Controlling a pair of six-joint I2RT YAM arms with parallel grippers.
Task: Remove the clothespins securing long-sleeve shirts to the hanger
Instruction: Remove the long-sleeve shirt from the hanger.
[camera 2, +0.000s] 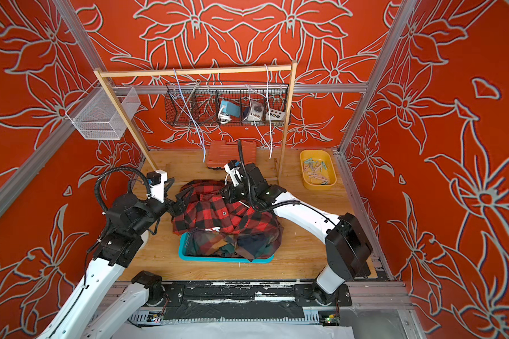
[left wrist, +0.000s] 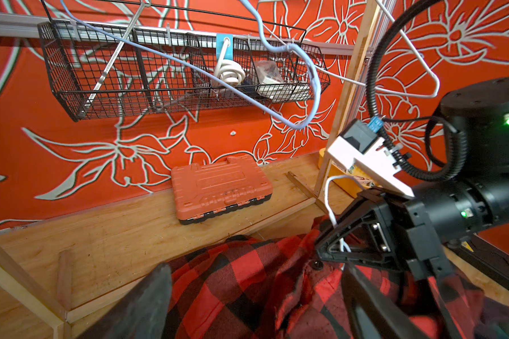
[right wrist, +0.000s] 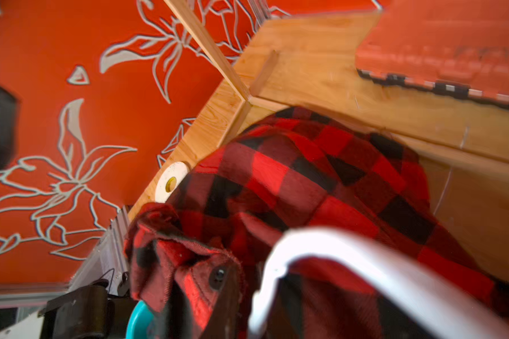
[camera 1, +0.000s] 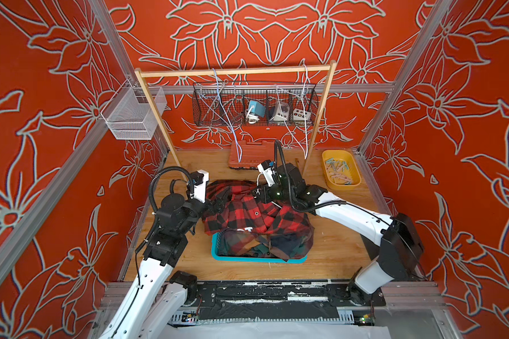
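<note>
The white hanger is blurred and cropped; dark plaid shirts lie mostly hidden.

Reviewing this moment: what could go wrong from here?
1. The right tool is shut on the white hanger, which seems to run under the red shirt; pulling up may drag the shirt off the teal basket.
2. The right arm's cable loop stands near the blue hanger dangling from the rack; rising could snag it.
3. The left tool is open at the shirt's edge and might catch cloth.
</note>
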